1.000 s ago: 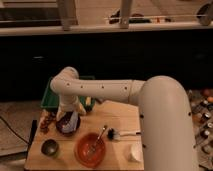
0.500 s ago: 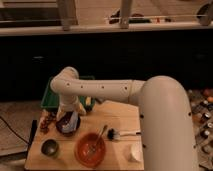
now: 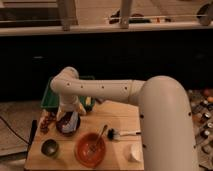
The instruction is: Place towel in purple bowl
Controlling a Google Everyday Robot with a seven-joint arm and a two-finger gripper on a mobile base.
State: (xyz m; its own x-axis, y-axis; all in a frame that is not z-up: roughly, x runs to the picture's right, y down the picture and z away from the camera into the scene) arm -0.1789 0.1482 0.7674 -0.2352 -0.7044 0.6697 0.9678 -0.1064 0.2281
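The purple bowl (image 3: 67, 125) sits on the wooden table (image 3: 115, 115) at the left. A pale towel (image 3: 73, 119) lies inside it, under the end of my arm. My gripper (image 3: 69, 113) hangs right over the bowl, at the towel. The white arm reaches in from the right and bends down over the bowl, hiding the bowl's far rim.
An orange bowl (image 3: 90, 148) with a utensil stands at the front middle. A small dark green bowl (image 3: 49, 147) is at the front left. A white cup (image 3: 134, 152) and a brush (image 3: 120, 134) lie to the right. A green tray (image 3: 52, 97) is behind the purple bowl.
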